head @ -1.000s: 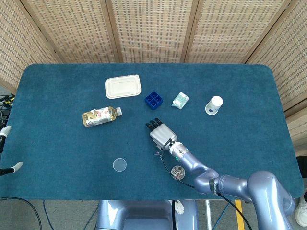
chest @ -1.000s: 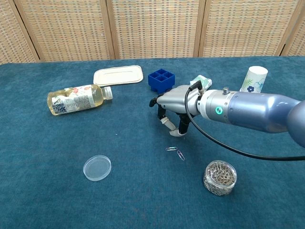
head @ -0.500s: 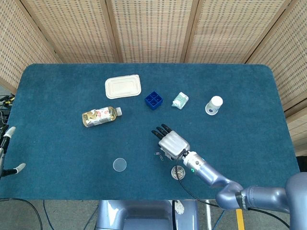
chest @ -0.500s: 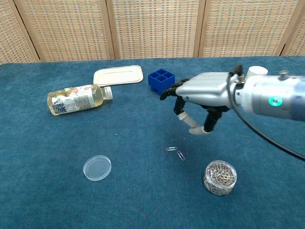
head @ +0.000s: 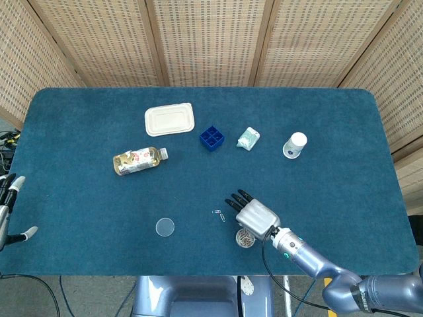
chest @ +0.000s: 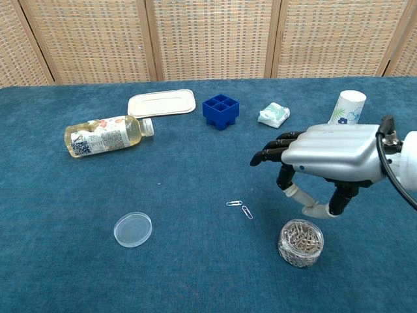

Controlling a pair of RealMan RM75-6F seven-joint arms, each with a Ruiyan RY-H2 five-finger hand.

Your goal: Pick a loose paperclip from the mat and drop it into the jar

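The small clear jar (chest: 300,242) of paperclips stands near the front edge, also seen as jar (head: 244,238) in the head view. My right hand (chest: 329,156) hovers just above and behind it, palm down. Thumb and one finger pinch tip to tip over the jar's rim, and the clip between them is too thin to make out clearly. Two loose paperclips (chest: 240,207) lie on the blue mat (chest: 195,261) left of the jar, seen again as paperclips (head: 220,214). My left hand (head: 6,198) hangs off the table's left edge, fingers apart and holding nothing.
The jar's round clear lid (chest: 133,229) lies at front left. Further back are a bottle (chest: 104,135) on its side, a white lidded tray (chest: 161,103), a blue cube block (chest: 220,111), a small packet (chest: 273,114) and a paper cup (chest: 348,106).
My right hand has moved right and toward the front, from above the two loose clips to over the jar, keeping the same pinch. The clips on the mat have not moved.
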